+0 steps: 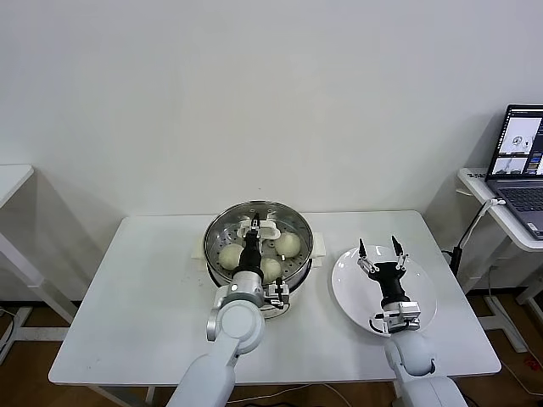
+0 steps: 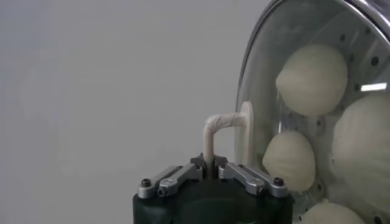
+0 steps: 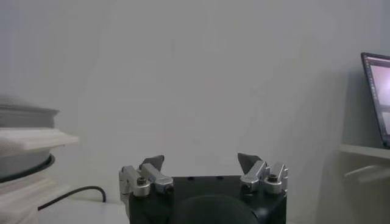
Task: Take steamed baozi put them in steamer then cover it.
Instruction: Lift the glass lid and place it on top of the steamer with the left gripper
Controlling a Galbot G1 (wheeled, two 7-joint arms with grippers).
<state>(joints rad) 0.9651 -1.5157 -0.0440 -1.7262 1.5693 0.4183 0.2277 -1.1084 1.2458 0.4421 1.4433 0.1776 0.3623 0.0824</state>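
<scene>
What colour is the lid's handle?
White, a handle on the clear cover; clearest in the left wrist view.

Left gripper [image 1: 252, 231] hides the fourth steamed baozi [image 1: 288, 243]; laptop [image 1: 519, 170] cut off.

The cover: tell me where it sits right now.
The cover sits on the steamer at table centre in the head view, over the baozi. The left gripper is shut on its white handle; the plate lies to its right.

The cover [image 1: 258, 235] closes the steamer [image 1: 216, 233] from above, with the left gripper [image 1: 254, 231] clamped on its handle. To the right, the right gripper [image 1: 380, 252] hangs spread over the plate [image 1: 344, 284]. The table's [image 1: 144, 280] left side lies bare.
</scene>
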